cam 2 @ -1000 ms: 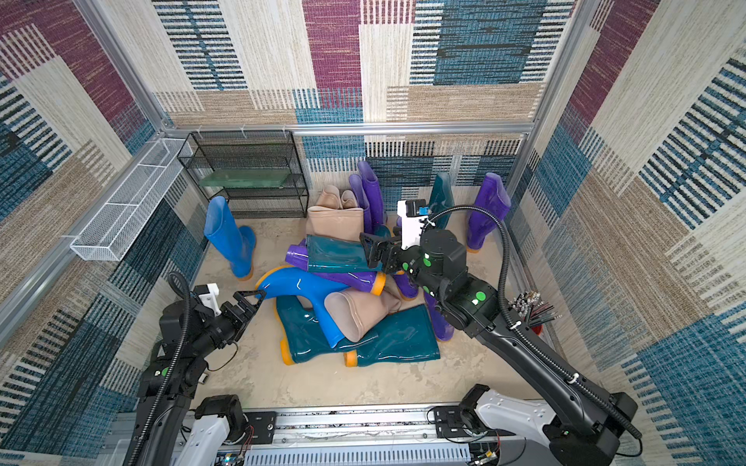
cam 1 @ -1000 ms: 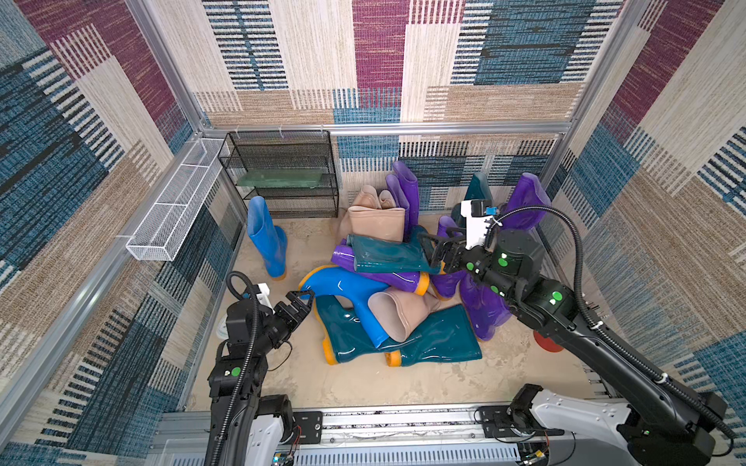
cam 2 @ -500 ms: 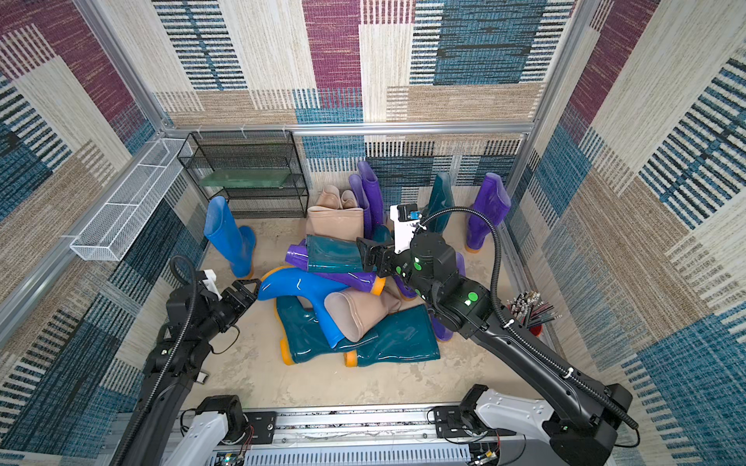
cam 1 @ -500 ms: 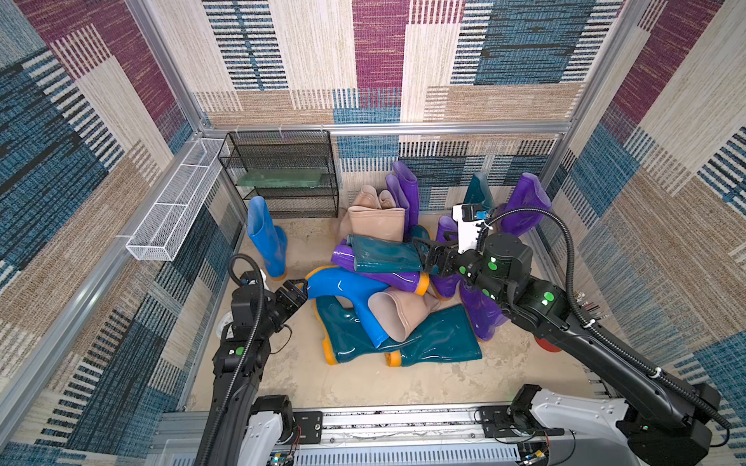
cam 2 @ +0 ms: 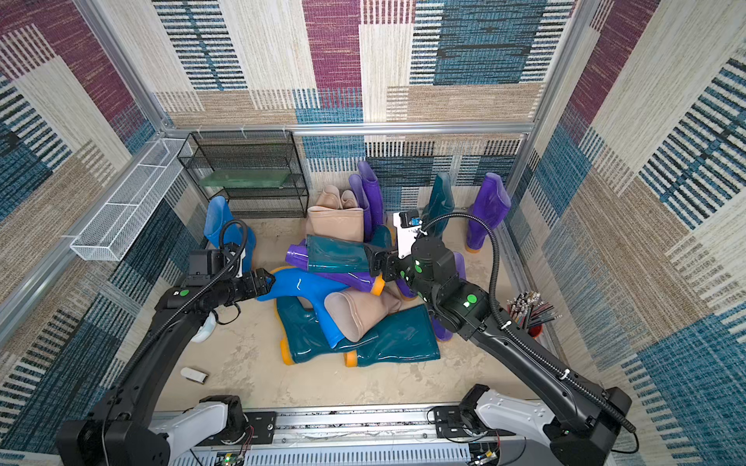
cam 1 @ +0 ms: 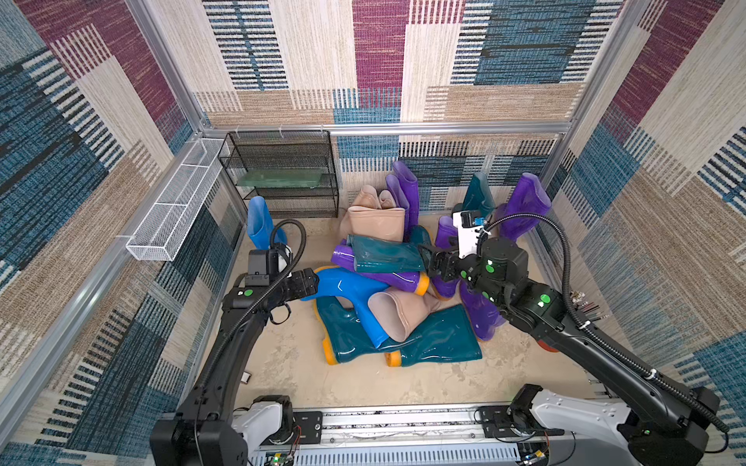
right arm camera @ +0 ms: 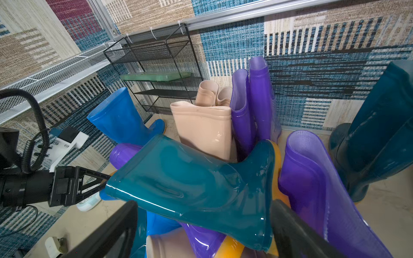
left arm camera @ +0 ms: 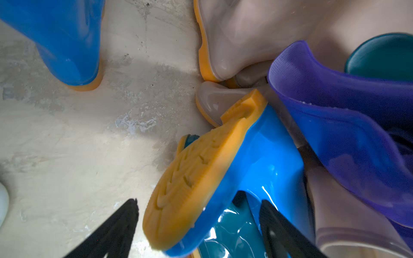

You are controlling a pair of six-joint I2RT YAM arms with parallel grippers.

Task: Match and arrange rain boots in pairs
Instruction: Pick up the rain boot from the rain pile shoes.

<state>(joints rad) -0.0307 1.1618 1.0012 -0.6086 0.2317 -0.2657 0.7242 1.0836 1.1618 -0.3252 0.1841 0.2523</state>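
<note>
Left gripper (left arm camera: 199, 201) jaws spread astride the toe of the lying blue boot (cam 1: 347, 286), apparently without contact, nearer the black rack (cam 1: 278, 145). Right gripper (right arm camera: 204, 202) jaws released astride the teal boot (right arm camera: 190, 185), farther from the rack.

A robotics lab test cell: an aluminium frame (cam 1: 444, 128) encloses it, patchwork carpet panels (cam 1: 379, 48) line the walls, the floor (cam 1: 290, 363) is bare and stained, and a left arm (cam 1: 226, 355) and right arm (cam 1: 605, 355) stand on a metal rail (cam 1: 403, 419).

Seen: 2 bright blue boots (cam 1: 347, 284), 4 dark teal boots (cam 1: 383, 256), 4 beige-pink boots (cam 1: 377, 224), at least 5 purple boots (cam 1: 524, 201); pile hides some. Also 1 black mesh rack (cam 1: 282, 201), 1 white wire basket (cam 1: 173, 201).
</note>
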